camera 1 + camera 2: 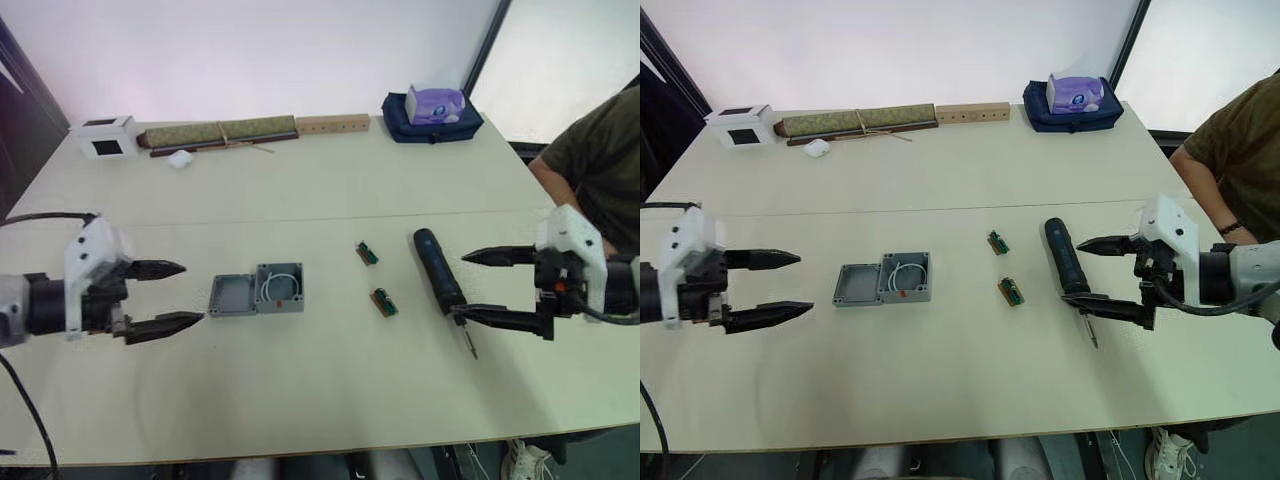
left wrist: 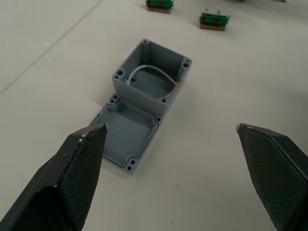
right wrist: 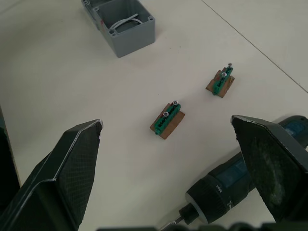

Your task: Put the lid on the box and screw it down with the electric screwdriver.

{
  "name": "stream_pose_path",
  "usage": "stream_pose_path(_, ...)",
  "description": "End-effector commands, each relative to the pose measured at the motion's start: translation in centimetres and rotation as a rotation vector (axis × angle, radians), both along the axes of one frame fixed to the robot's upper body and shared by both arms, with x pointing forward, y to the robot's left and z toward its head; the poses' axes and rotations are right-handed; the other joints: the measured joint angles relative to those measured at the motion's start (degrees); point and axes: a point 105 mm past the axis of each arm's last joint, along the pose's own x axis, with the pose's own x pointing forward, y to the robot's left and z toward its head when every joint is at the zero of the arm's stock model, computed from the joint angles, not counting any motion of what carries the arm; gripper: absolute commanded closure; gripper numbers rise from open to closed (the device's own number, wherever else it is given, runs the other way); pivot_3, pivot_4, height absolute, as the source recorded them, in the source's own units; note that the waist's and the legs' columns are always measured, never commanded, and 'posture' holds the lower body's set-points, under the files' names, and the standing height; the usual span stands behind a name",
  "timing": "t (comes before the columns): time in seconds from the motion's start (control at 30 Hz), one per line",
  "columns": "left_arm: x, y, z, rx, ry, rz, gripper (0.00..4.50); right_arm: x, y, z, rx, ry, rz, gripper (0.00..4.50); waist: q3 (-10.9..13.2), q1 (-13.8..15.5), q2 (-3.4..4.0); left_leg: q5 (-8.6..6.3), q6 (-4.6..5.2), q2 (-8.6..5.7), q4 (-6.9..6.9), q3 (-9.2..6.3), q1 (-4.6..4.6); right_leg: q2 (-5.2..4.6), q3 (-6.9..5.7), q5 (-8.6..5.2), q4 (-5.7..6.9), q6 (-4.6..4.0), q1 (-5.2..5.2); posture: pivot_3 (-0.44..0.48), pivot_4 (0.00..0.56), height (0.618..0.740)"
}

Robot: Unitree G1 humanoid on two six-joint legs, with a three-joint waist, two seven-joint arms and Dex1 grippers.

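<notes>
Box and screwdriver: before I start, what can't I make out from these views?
- The box: its floor under the white wire is hidden by its own walls in the left wrist view.
- The lid lies inner side up beside the box, so its outer face is hidden.
- The electric screwdriver: its bit tip is too small in the eye views, and the right wrist view's edge cuts it off.

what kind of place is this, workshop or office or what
Probably a lab or workshop bench: a wide beige table carries an open grey enclosure box, small green terminal blocks on brown bases and a dark blue electric screwdriver.
</notes>
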Motion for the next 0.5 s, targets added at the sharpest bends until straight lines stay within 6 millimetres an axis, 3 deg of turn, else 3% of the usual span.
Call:
stream_pose_path(0.03, -0.1, -0.1, 1.3, 0.017, -0.045, -0.043, 0.1, -0.4, 0.1, 1.8, 0.009, -0.045, 0.033, 0.0, 0.0, 0.01, 0.0, 0.0, 0.0, 0.01, -0.05, -0.01, -0.02, 0.03, -0.01, 0.01, -0.08, 0.01, 0.0, 0.0, 0.15, 0.74)
stream_pose_path(0.5, -0.4, -0.6, 0.7, 0.021, -0.036, -0.116, 0.1, -0.3, 1.5, 2.1, 0.025, -0.055, 0.049, 0.0, 0.01, -0.01, 0.02, 0.0, 0.0, 0.02, -0.08, 0.01, -0.09, 0.03, 0.0, 0.03, -0.18, 0.05, -0.01, 0.0, 0.15, 0.74)
